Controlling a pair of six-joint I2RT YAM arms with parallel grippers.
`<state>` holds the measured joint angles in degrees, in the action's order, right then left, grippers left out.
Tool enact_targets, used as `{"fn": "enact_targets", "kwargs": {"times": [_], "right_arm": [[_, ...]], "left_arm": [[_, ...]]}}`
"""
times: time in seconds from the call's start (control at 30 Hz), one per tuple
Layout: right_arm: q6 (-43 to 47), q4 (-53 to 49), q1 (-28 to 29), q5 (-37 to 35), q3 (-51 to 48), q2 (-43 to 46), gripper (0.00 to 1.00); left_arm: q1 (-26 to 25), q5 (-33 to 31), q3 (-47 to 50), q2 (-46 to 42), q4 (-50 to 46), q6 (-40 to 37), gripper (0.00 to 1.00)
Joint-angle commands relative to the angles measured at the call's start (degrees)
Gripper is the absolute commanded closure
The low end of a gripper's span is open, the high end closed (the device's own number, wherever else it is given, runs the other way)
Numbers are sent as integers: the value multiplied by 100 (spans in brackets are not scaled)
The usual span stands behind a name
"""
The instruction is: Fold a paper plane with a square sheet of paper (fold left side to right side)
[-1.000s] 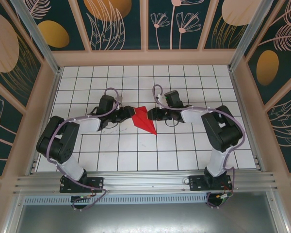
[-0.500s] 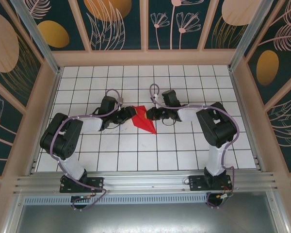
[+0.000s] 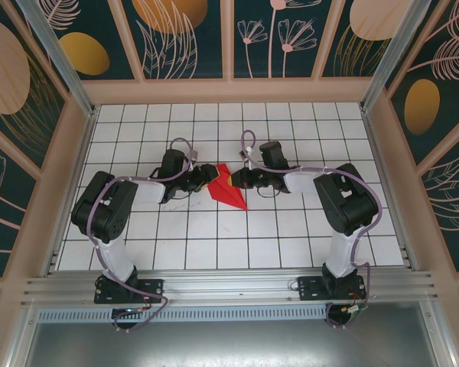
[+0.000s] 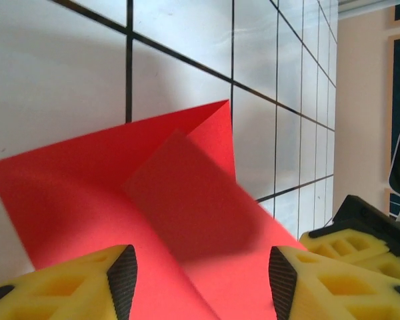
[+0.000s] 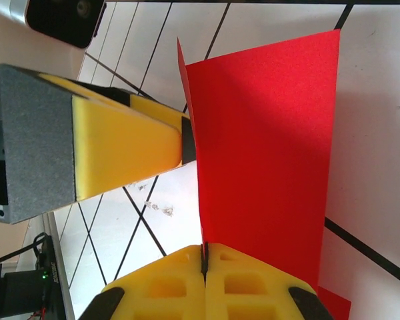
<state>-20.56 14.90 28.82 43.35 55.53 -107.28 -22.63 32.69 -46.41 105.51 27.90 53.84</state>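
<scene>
The square sheet of paper (image 3: pixel 228 188), part-folded and pointed, lies at mid surface (image 3: pixel 291 237). At its right, the right hand (image 3: pixel 236 180) pinches a raised flap. At its left, the left hand (image 3: pixel 206 174) stands spread. Recommendation: align the 2 edges before creasing, with the base pinned.

A robotics lab test cell — not a home or a shop. Two robot arms, the left arm (image 3: pixel 101 215) and the right arm (image 3: pixel 348 202), are bolted to an aluminium rail (image 3: pixel 229 287) at the near edge of a white tabletop (image 3: pixel 291 245) ruled with a black grid. Aluminium extrusion posts (image 3: pixel 57 57) and pale beige framing (image 3: pixel 229 90) box the table in, backed by teal wall panels (image 3: pixel 214 61) printed with leaves and flowers. Cables (image 3: pixel 174 141) loop along the arms, and a perforated strip (image 3: pixel 214 315) runs below the bases — bare rig hardware.
</scene>
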Motion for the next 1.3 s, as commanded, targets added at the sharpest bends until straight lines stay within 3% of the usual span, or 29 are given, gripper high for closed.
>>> {"fn": "enact_targets", "kwargs": {"times": [0.0,0.17,0.43,0.63,0.77,1.03,1.1,1.27], "right_arm": [[-76,214,-25,186,-43,124,100],[-124,189,-45,151,-51,98,96],[-22,-107,-176,-423,-116,322,71],[258,-407,-382,-1327,-421,1091,60],[379,-400,-518,-1548,-726,1678,52],[231,-101,-699,-1214,-1140,2054,49],[188,-49,-737,-1133,-1220,2087,48],[127,-1,-805,-1136,-1388,2187,46]], "left_arm": [[-31,185,-207,193,403,86,46],[-35,230,-307,415,538,132,55],[-31,263,-381,505,699,103,67],[-31,324,-488,489,717,-3,79],[-39,324,-647,499,595,-162,83],[-31,324,-809,591,545,-280,94],[-31,256,-876,579,359,-369,93],[-30,-108,-764,296,-150,-549,75]]}}
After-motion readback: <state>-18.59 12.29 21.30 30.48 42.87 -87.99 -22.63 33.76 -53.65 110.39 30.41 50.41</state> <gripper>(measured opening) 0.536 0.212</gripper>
